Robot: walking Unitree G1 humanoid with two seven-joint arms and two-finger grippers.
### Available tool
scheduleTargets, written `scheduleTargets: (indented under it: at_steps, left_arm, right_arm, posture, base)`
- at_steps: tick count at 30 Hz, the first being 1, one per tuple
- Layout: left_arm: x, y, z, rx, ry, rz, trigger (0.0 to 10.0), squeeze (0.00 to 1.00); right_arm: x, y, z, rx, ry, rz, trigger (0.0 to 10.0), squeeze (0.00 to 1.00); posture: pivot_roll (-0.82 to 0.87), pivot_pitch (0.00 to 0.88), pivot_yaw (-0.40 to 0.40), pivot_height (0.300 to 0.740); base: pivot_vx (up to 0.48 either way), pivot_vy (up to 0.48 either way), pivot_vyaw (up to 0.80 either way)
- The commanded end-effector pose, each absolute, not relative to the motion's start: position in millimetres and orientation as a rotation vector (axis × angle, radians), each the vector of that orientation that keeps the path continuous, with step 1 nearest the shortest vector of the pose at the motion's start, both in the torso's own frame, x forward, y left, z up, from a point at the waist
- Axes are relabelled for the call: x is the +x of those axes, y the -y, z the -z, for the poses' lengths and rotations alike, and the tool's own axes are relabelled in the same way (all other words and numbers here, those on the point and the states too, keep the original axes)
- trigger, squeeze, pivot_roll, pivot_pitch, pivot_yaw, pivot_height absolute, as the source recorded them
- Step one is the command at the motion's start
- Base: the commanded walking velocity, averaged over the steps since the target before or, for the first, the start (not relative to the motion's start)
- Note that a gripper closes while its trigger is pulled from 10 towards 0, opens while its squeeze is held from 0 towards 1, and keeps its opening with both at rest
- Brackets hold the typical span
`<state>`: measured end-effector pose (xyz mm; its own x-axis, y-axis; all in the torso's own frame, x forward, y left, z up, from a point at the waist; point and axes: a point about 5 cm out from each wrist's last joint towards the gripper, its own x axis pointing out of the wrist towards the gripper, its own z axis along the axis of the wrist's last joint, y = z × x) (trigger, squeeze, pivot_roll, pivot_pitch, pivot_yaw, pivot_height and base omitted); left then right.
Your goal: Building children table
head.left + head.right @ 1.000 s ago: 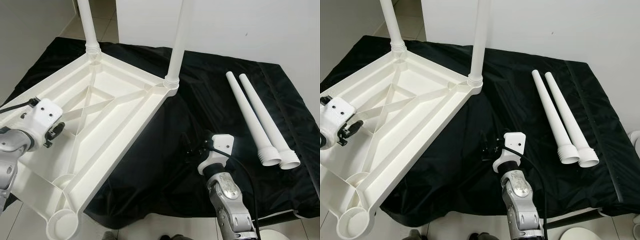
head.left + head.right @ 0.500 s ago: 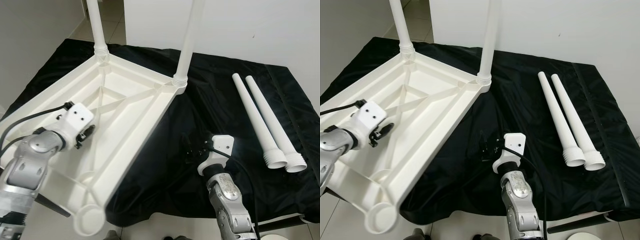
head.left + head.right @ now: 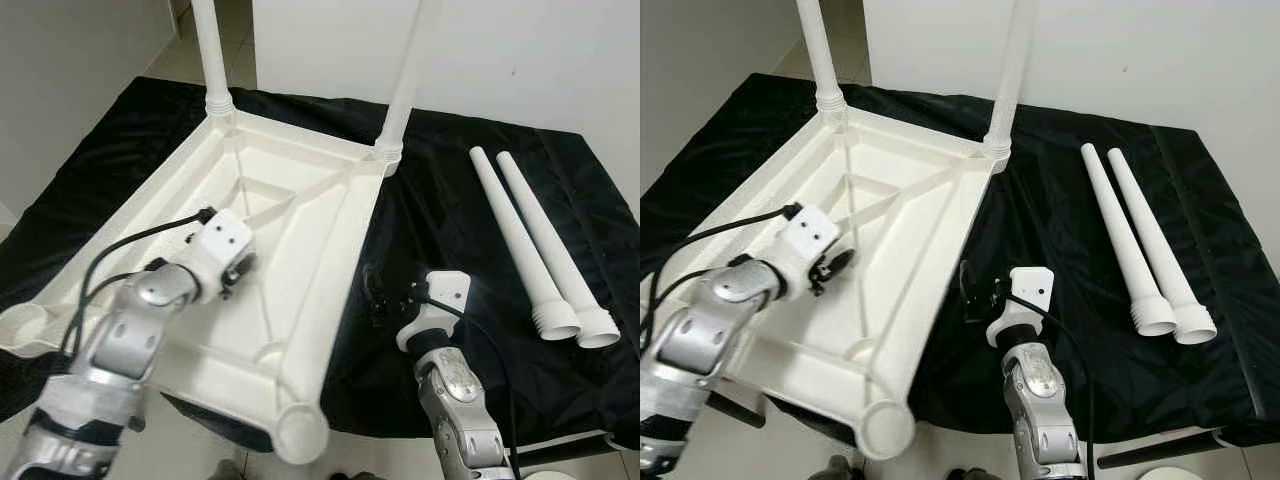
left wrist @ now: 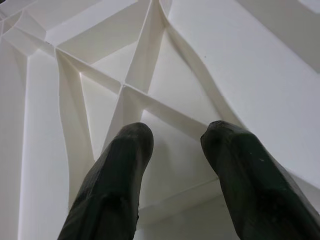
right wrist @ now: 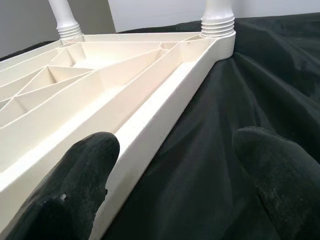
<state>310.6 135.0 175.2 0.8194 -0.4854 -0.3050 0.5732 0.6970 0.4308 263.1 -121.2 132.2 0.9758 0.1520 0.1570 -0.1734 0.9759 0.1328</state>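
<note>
- The table top (image 3: 300,190) lies upside down on the black cloth (image 3: 450,200), with two legs (image 3: 405,80) already standing in the far corners.
- Two loose legs (image 3: 525,245) lie close together, on the right.
- The left gripper (image 4: 175,150) is half open down among the ribs, pushing the table top round — it holds nothing.
- The right gripper (image 5: 170,165) is wide open and empty, just beside the rim.
- The plastic looks light, stiff and smooth — better to grasp a rib or the rim.

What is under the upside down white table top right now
A black cloth lies under the table top at its far end. The near corner overhangs the cloth's edge. Whatever lies directly beneath the panel is covered.
</note>
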Motion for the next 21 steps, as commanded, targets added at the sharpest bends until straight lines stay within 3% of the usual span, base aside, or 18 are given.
scheduleTargets:
  at_steps: [1,12,16,21]
  left_arm:
    - [307,-127,-156,0.509,-0.256,0.64,10.0,0.0]
    - [311,-135,-181,0.376,-0.15,0.636,10.0,0.0]
    - [300,-148,-209,0.251,-0.028,0.767,10.0,0.0]
    - [285,-163,-218,0.24,0.016,0.894,10.0,0.0]
  right_arm:
    - [261,121,-129,0.149,0.127,-0.158,10.0,0.0]
    - [260,120,-129,0.153,0.126,-0.156,10.0,0.0]
    - [260,121,-128,0.151,0.122,-0.155,10.0,0.0]
    - [261,120,-127,0.151,0.123,-0.159,10.0,0.0]
  posture:
    - [0.05,0.139,-0.038,0.74]
    - [0.05,0.142,-0.034,0.74]
    - [0.05,0.143,-0.034,0.74]
    - [0.06,0.143,-0.037,0.74]
  base:
    - [0.0,0.0,0.0]
    - [0.0,0.0,0.0]
    - [0.0,0.0,0.0]
    - [0.0,0.0,0.0]
